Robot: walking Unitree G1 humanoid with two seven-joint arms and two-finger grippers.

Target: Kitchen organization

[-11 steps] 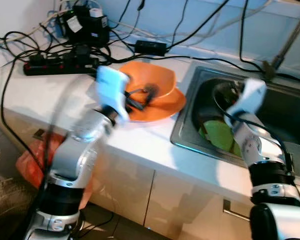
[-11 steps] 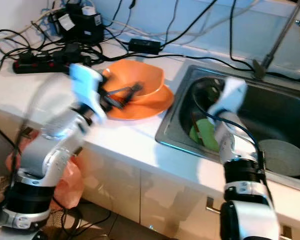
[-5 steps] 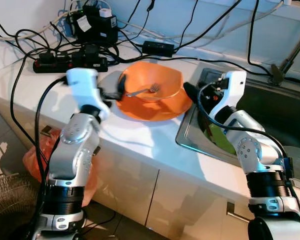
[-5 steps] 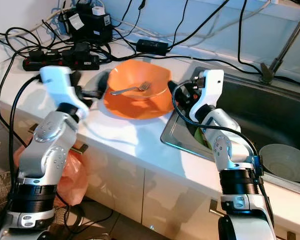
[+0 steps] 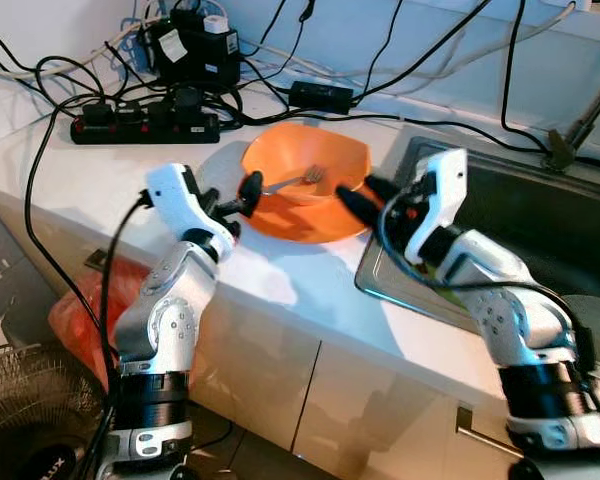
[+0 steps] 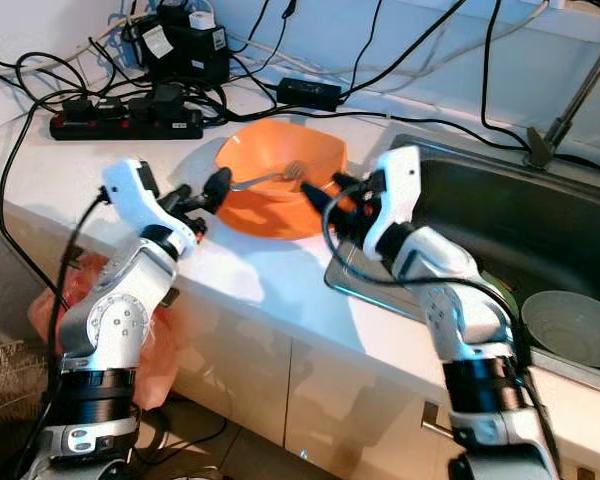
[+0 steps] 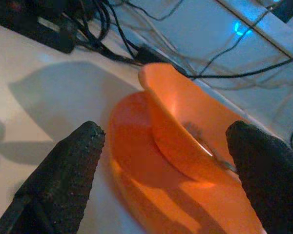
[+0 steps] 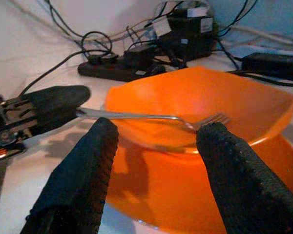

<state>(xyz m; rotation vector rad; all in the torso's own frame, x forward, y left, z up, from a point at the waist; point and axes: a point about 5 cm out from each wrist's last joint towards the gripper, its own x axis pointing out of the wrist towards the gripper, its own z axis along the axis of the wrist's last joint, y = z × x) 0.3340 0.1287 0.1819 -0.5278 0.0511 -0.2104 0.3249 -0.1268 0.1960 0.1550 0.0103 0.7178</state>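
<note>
An orange bowl (image 5: 306, 175) is sitting on an orange plate (image 5: 310, 222) on the white counter (image 5: 100, 185), beside the sink (image 5: 540, 225). A fork (image 8: 151, 117) is lying in the bowl with its handle over the rim. I am holding my left gripper (image 5: 242, 194) at the bowl's left side and my right gripper (image 5: 355, 197) at its right side, both with the jaws wide apart. My right wrist view is showing the fork between my fingers (image 8: 80, 170), while my left wrist view is showing the plate's edge under the bowl.
</note>
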